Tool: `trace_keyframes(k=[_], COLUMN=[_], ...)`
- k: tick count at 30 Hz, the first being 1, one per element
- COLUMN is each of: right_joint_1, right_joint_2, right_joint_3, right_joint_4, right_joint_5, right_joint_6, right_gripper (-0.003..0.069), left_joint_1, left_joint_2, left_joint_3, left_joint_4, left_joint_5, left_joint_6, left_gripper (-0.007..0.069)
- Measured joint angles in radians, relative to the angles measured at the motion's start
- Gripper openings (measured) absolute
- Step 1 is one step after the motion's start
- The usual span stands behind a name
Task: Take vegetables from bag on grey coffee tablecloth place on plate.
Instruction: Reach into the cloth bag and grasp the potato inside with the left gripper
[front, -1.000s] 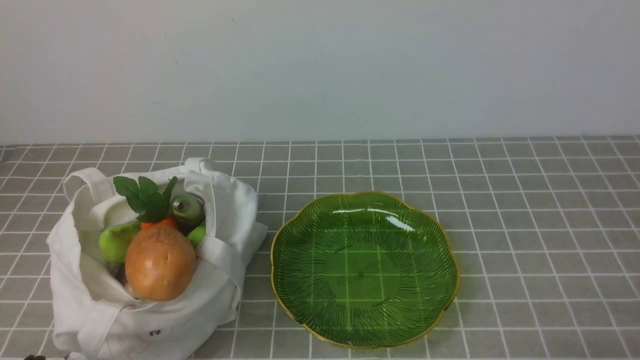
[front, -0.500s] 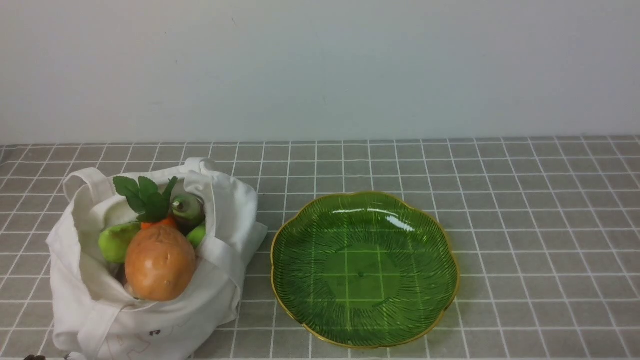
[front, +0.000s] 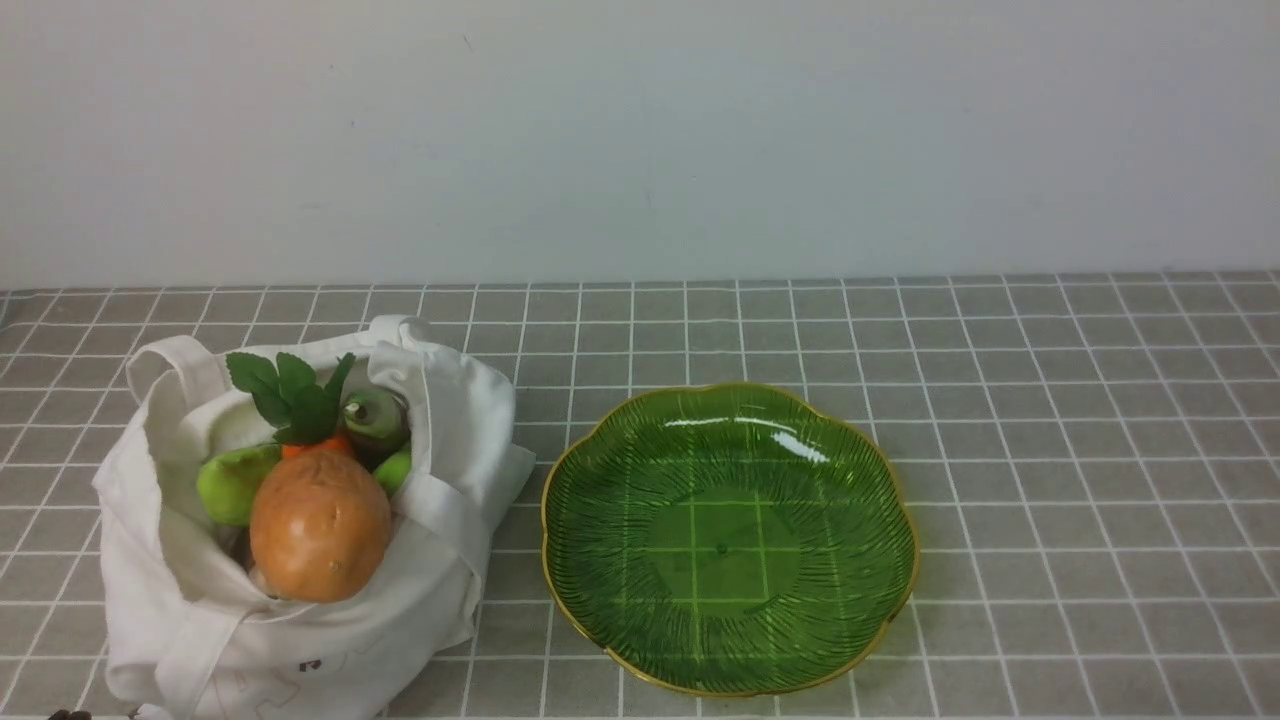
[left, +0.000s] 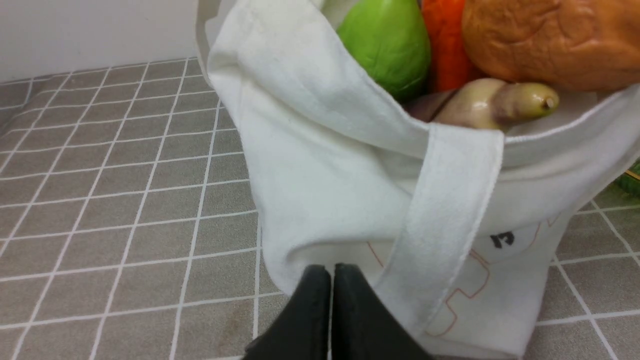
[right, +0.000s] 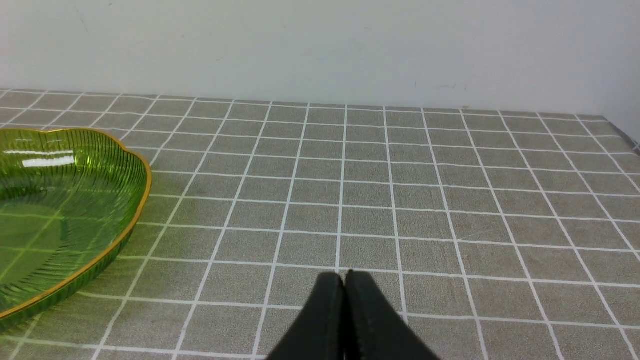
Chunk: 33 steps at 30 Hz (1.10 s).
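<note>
- Left fingers (left: 310, 305): pressed together, holding nothing. The tips sit low at the near wall of the bag (left: 320, 190); contact with the cloth cannot be confirmed.
- Right fingers (right: 325, 310): pressed together, holding nothing, over bare grey coffee tablecloth (right: 450, 200) and well apart from the bag.
- Bag: a white cloth tote standing on the surface at the robot's left, mouth open upward, handles slack. The fabric is judged soft and likely to fold or drag if snagged, so do not grip it.
- Markings: a small dark printed mark (left: 502, 239) and a thin orange outline (left: 465, 285) on the near wall. Neither is legible, and no brand shows.
- Potato (front: 320, 525): tops the pile at the near edge of the mouth. Judged light, stiff and smooth, so it may slip. Take hold from above, across its narrower width.
- Pale beige piece (left: 495, 102): lies under the potato against the hem and is not reachable first.
- Light green piece (front: 230, 485), carrot (front: 318, 447) and dark green piece (front: 375, 420): packed behind the potato. The carrot's leaves (front: 290, 395) are judged too flimsy to grip.
- Plate (front: 545, 520): green glass with a gold rim, just beside the bag on the robot's right, holding nothing. Judged fragile, so lower items onto it rather than dropping them.
</note>
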Motion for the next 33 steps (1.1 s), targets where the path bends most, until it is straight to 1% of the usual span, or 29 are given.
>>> trace_keyframes(k=[21,23,25,26,28,29,30,33], right_joint_1=[0.000,0.000,0.000,0.000,0.000,0.000,0.000,0.000], right_joint_2=[0.000,0.000,0.000,0.000,0.000,0.000,0.000,0.000], right_joint_3=[0.000,0.000,0.000,0.000,0.000,0.000,0.000,0.000], right_joint_4=[0.000,0.000,0.000,0.000,0.000,0.000,0.000,0.000], right_joint_5=[0.000,0.000,0.000,0.000,0.000,0.000,0.000,0.000], right_joint_6=[0.000,0.000,0.000,0.000,0.000,0.000,0.000,0.000], right_gripper=[-0.0015,-0.0015,-0.0015,-0.0015,-0.0015,-0.0015,-0.0015,-0.0015], left_joint_1=[0.000,0.000,0.000,0.000,0.000,0.000,0.000,0.000], left_joint_2=[0.000,0.000,0.000,0.000,0.000,0.000,0.000,0.000], left_joint_3=[0.000,0.000,0.000,0.000,0.000,0.000,0.000,0.000], left_joint_4=[0.014,-0.033,-0.133,-0.144,-0.288,-0.309,-0.376,-0.469], left_joint_5=[-0.012,-0.068,-0.144,-0.144,-0.230,-0.236,-0.276,-0.329], left_joint_6=[-0.003,-0.044,-0.116,-0.124,-0.212,-0.223,-0.253,-0.272], left_gripper=[-0.0008,-0.0008,-0.0008,-0.0008,-0.0008,-0.0008,-0.0008,-0.0008])
